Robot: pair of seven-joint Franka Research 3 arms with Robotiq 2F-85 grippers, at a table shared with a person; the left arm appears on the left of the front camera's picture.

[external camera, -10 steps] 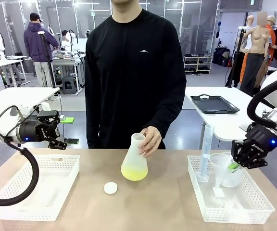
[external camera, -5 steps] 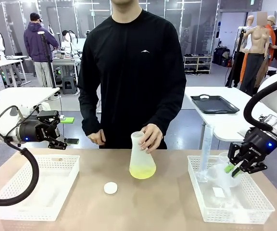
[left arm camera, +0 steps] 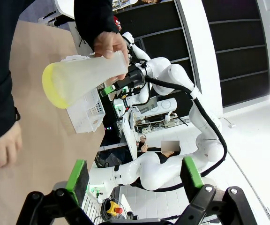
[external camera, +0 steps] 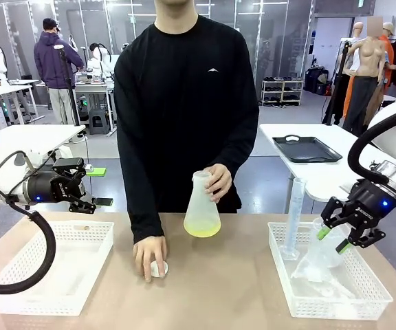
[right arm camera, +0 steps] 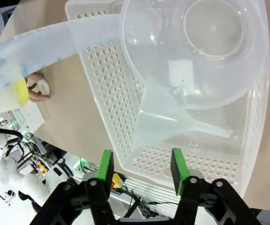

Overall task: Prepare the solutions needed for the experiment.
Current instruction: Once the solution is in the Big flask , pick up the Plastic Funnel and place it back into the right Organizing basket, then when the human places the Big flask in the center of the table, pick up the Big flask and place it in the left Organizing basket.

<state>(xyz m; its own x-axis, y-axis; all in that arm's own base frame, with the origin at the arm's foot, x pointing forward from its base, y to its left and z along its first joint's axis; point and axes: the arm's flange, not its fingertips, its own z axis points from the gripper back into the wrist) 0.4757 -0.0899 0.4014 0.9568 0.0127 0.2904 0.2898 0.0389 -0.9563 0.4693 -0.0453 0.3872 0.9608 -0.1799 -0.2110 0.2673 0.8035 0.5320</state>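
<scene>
while the person has the flask (external camera: 202, 206) up off the desk (external camera: 232, 295), i read the step as the right arm having just put the funnel down in the right basket and let go.

front: one hand (external camera: 218, 182) grips the flask neck. solution (external camera: 202, 228) is a shallow yellow-green layer in the flask bottom, above mid-desk. other hand (external camera: 149, 254) lies over the cap (external camera: 159, 268). right gripper (external camera: 333, 239) hangs over the right basket (external camera: 370, 292), jaws apart, nothing between them, just above the beaker (external camera: 325, 256) and near the upright cylinder (external camera: 296, 213). left gripper (external camera: 93, 187) hovers above the left basket (external camera: 53, 289), jaws apart, empty.

left wrist: left gripper (left arm camera: 134, 161) released, pads wide. flask (left arm camera: 86, 77) held well ahead, solution (left arm camera: 50, 86) pooled at its base. no job for this arm yet, i think. keep it parked clear of the person's forearm.

right wrist: right gripper (right arm camera: 141, 166) spread, green pads either side of the funnel (right arm camera: 168, 122) lying in the basket (right arm camera: 102, 93), not touching it. beaker (right arm camera: 196, 56) sits beyond, seen down its mouth. cylinder (right arm camera: 55, 37) crosses top left. solution (right arm camera: 20, 91) shows far left.

to do it well: can't tell which is meant next, funnel or beaker, if either. if one is, commit to it; thin clear plastic, so close gently on a wall or rim, not the stem. either way, lift straight up to clear the basket wall and the cylinder, which looks easy to knock over. stay out of the flask's path.
</scene>
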